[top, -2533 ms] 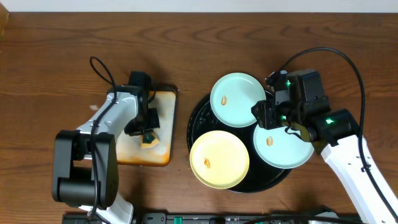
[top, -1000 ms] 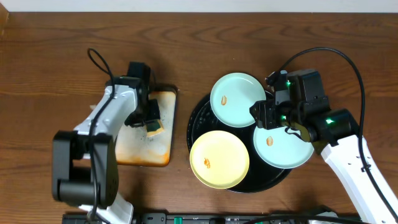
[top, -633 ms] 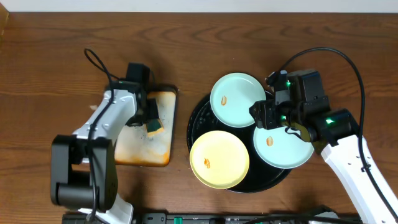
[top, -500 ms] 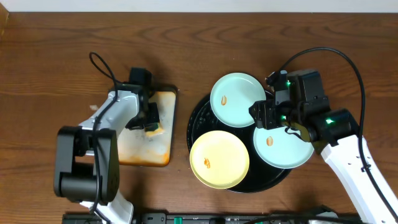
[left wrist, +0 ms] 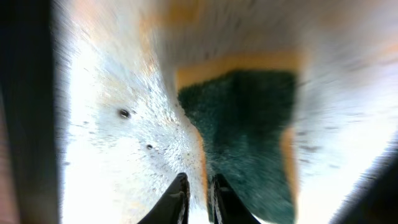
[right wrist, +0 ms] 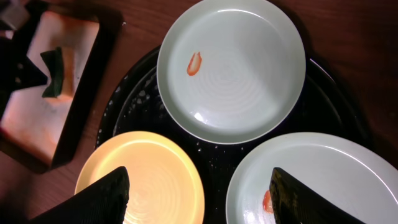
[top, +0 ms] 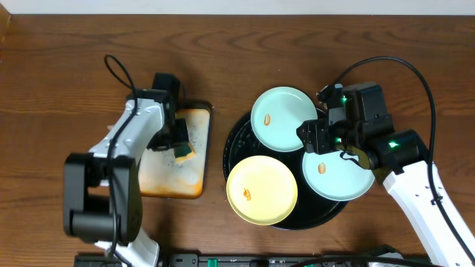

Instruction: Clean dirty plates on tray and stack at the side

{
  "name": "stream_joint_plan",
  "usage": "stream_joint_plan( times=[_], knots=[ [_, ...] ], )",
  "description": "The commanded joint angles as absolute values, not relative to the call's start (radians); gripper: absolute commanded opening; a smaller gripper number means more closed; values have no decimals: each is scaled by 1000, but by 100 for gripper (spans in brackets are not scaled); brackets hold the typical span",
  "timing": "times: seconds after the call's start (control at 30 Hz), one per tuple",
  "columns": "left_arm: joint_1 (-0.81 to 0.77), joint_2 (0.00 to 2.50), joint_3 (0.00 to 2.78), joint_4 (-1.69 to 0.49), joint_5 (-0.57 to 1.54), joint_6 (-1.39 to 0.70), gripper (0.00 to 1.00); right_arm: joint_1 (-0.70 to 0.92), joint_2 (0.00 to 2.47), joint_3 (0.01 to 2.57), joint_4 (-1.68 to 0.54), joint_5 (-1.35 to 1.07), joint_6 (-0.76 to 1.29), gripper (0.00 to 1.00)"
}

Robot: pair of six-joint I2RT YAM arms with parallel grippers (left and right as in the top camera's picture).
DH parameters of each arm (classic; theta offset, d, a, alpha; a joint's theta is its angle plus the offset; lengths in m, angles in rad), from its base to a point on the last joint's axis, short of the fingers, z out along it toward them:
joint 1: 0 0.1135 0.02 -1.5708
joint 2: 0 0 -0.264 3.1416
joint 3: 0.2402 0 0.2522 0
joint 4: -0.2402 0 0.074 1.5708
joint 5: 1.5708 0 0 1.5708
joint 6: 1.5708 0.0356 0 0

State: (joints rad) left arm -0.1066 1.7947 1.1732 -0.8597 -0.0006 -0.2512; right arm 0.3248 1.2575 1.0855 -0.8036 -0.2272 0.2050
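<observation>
**Overhead:** black tray sits right of centre on desk and carries all three plates. Far mint plate juts past the far rim, yellow plate is near-left, and 2nd mint plate is near-right. Each has an orange speck; none stacked yet. Right tool hovers over the gap btwn the two mint plates, prob. to steady or lift one. Left tool is down over the stained tray at the sponge, presumably fetching it for wiping. Bare desk far-left & far-right leaves room for a stack.

**Left wrist:** blurred. Left fingers are nearly together, and seem to be just above the sponge's near edge.

**Right wrist:** right fingers are wide apart w/ nothing btwn them. Plates crowd almost rim to rim, so outer edges look the easier grip
</observation>
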Motion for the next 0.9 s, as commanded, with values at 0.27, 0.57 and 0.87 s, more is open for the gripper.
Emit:
stream_joint_plan(
  times=[0.27,0.57,0.87],
  knots=[
    [-103,1740,1136,-819,-13,-272,8,334,1264,1102,-803,-220,216,72],
    [-103,1897,1038,-677,-12,-275,7,334,1264,1102,-804,-221,216,72],
    [-104,1812,1167,-841,-11,-275,9,334,1264,1102,-802,-213,216,74]
  ],
)
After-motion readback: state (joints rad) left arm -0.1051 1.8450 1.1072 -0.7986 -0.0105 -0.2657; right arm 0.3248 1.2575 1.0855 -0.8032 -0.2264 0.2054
